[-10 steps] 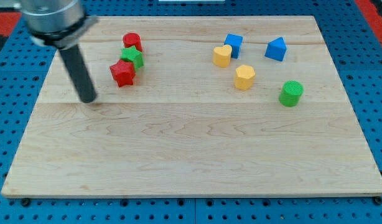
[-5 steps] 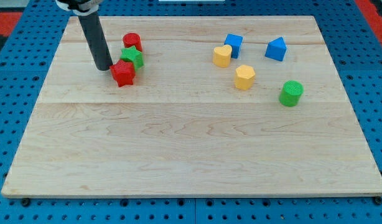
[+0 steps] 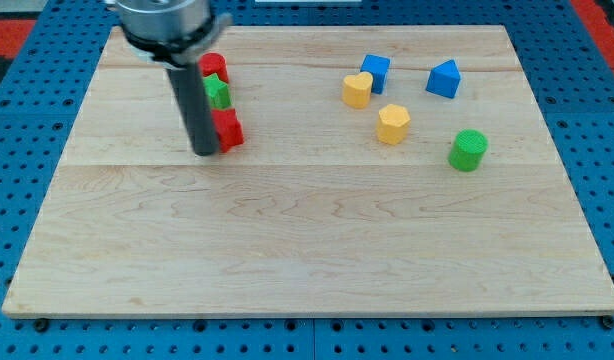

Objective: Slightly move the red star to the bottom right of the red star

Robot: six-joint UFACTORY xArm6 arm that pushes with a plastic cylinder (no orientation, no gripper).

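The red star lies on the wooden board at the upper left, partly hidden behind my rod. My tip rests on the board, touching the star's left side. A green star sits just above the red star, and a red cylinder-like block sits above that; the rod covers the left part of both.
At the upper right lie a yellow heart, a blue cube, a blue triangular block, a yellow hexagonal block and a green cylinder. Blue pegboard surrounds the board.
My tip moved from lower left up beside the red star, then down and right, pushing the star down and to the right, away from the green star.
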